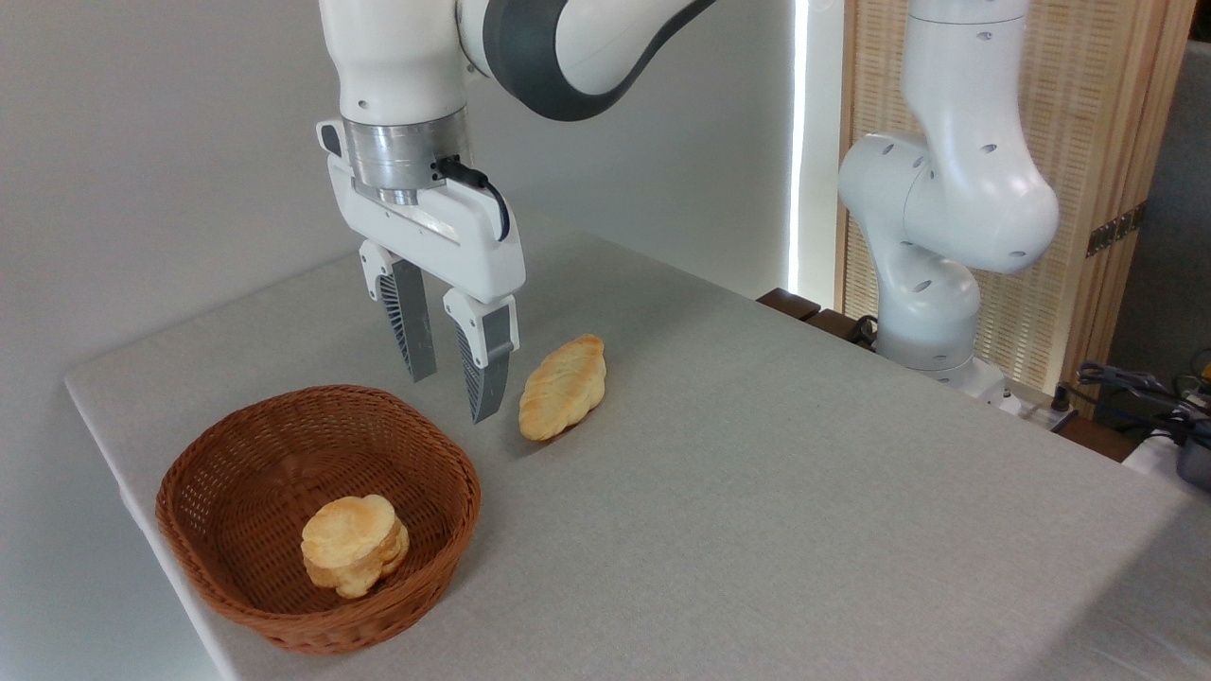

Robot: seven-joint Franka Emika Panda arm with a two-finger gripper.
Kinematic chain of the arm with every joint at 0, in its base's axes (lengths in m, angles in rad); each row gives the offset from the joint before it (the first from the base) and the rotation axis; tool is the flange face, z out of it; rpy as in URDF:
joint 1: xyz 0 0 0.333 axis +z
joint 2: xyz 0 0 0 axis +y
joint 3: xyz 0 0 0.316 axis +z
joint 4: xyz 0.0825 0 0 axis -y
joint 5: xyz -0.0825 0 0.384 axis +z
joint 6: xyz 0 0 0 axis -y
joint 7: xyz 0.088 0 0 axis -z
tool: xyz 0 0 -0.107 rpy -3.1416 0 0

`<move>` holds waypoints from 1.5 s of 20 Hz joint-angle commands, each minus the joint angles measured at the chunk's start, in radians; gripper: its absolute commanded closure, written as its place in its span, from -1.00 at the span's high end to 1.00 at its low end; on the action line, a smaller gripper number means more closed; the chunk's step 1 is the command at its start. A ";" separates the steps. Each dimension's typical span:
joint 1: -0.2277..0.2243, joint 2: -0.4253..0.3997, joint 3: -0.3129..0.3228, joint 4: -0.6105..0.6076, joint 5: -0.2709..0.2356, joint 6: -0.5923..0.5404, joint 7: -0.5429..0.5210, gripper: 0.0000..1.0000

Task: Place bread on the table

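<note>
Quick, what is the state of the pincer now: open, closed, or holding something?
Pincer: open and empty, hanging above the far rim of the basket; the bread lies inside the basket, untouched.

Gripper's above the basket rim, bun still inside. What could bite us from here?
1. The gripper, open, hangs near the basket far rim; a straight descent may clip the wicker.
2. The bread lies toward the near wall, so a finger could jam there.
3. The braided loaf sits close by; a drop there may knock it.
</note>
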State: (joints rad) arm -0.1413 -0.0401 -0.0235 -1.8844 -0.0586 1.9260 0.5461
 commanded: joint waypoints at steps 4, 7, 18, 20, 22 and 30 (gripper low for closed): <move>-0.011 0.005 0.016 0.036 -0.020 -0.010 -0.002 1.00; -0.011 0.006 0.016 0.036 -0.020 -0.010 -0.002 1.00; -0.011 0.080 0.014 0.074 -0.035 0.056 -0.002 1.00; -0.011 0.107 0.014 0.088 -0.050 0.083 -0.003 1.00; -0.011 0.127 0.016 0.088 -0.052 0.137 -0.011 1.00; -0.007 0.226 0.017 0.091 -0.050 0.251 -0.014 1.00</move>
State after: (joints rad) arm -0.1409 0.1525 -0.0190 -1.8197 -0.0944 2.1671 0.5449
